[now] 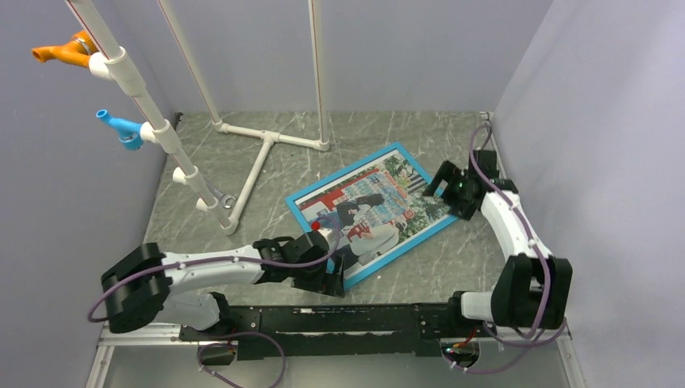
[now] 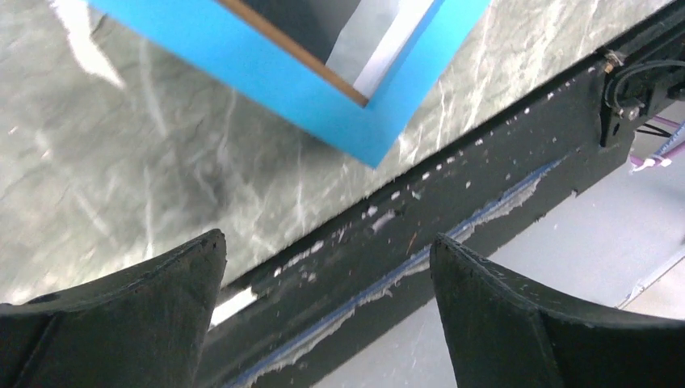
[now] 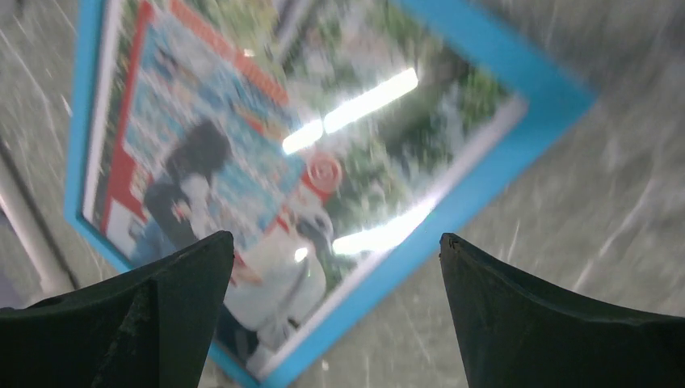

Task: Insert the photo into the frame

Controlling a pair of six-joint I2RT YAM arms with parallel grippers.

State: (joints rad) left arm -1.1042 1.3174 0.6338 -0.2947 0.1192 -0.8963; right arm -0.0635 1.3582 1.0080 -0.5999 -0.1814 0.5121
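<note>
The frame (image 1: 339, 171) lies flat in the middle of the table, bright blue face up, turned at an angle. The photo (image 1: 371, 206) shows inside it, picture side up. My left gripper (image 1: 325, 281) hangs open at the frame's near corner, holding nothing. In the left wrist view that blue corner (image 2: 323, 105) lies beyond the left gripper (image 2: 327, 242), apart from the fingers. My right gripper (image 1: 440, 184) hovers open over the far right corner. In the right wrist view the right gripper (image 3: 335, 238) is above the frame's edge (image 3: 485, 170) and the glossy photo (image 3: 242, 162), empty.
A white pipe stand (image 1: 266, 149) rises at the back left, with orange (image 1: 69, 50) and blue (image 1: 121, 128) fittings on its slanted pole. A black rail (image 1: 339, 319) runs along the near edge, also seen as the black rail (image 2: 485, 186) under the left fingers. Grey walls close both sides.
</note>
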